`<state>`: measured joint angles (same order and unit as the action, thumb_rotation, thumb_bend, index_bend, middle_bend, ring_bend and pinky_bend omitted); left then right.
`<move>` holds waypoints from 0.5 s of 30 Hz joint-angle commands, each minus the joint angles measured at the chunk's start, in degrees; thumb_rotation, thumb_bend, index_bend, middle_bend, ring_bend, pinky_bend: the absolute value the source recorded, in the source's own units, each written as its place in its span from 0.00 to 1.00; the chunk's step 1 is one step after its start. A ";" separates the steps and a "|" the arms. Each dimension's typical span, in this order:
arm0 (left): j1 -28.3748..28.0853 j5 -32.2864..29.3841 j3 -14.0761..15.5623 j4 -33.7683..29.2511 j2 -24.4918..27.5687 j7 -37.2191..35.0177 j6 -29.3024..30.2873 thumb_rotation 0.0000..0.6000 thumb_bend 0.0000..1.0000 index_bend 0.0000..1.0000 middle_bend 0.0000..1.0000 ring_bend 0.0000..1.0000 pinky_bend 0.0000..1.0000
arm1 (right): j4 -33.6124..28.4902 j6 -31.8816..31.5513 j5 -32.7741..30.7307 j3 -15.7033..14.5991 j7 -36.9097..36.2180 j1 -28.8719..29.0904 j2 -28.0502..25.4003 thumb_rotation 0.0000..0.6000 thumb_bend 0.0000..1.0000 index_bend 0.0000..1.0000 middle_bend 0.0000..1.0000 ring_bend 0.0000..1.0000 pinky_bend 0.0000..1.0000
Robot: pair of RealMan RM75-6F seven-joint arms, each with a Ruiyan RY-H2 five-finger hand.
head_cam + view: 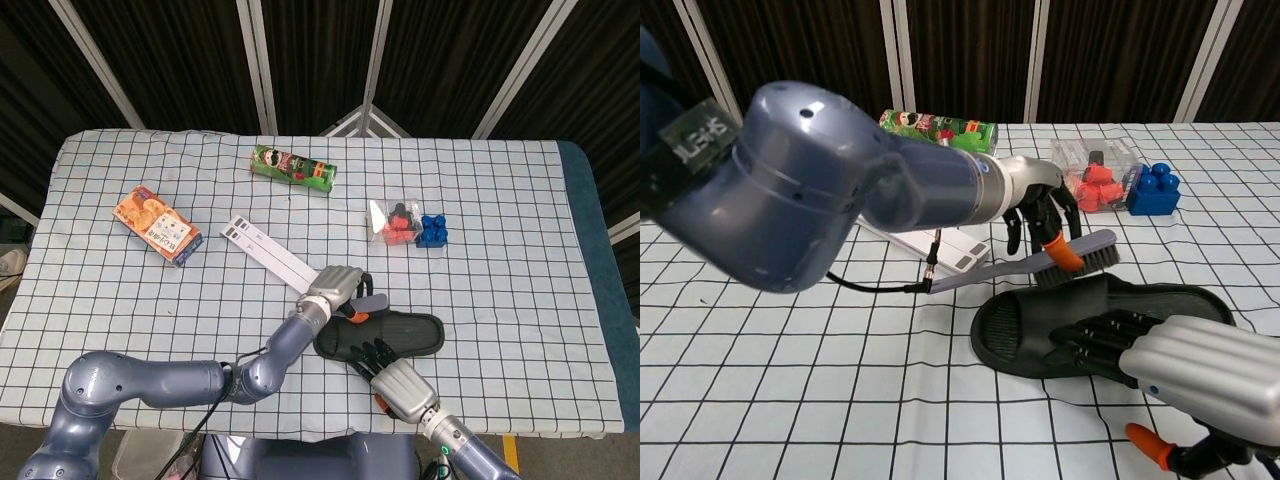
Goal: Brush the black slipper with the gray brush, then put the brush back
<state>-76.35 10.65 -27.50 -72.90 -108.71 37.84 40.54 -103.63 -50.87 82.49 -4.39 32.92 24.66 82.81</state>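
The black slipper point(415, 331) point(1185, 300) lies near the table's front edge. My right hand point(397, 381) point(1180, 368) rests its dark fingers on the slipper's near side. My left hand point(337, 287) point(1038, 196) grips the gray brush point(367, 304) point(1040, 265) by its head. The bristle end hangs just over the slipper's far left rim; whether the bristles touch the slipper I cannot tell.
A white flat box point(266, 253) point(955, 248) lies behind the left hand. Further back are a green chip can point(293, 167) point(938, 133), an orange snack box point(157, 224), and a clear pack of red pieces point(407, 225) with blue bricks point(1118, 185).
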 commanded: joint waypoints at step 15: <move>-6.80 -16.02 6.61 -2.23 7.28 0.14 -5.53 1.00 0.76 0.70 0.74 0.57 0.64 | 0.00 -0.64 -1.24 -1.29 1.10 0.86 0.48 1.00 0.63 0.00 0.04 0.01 0.04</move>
<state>-81.77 -3.08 -22.43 -74.25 -102.87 37.29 35.84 -103.63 -51.52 81.26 -5.69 34.02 25.52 83.29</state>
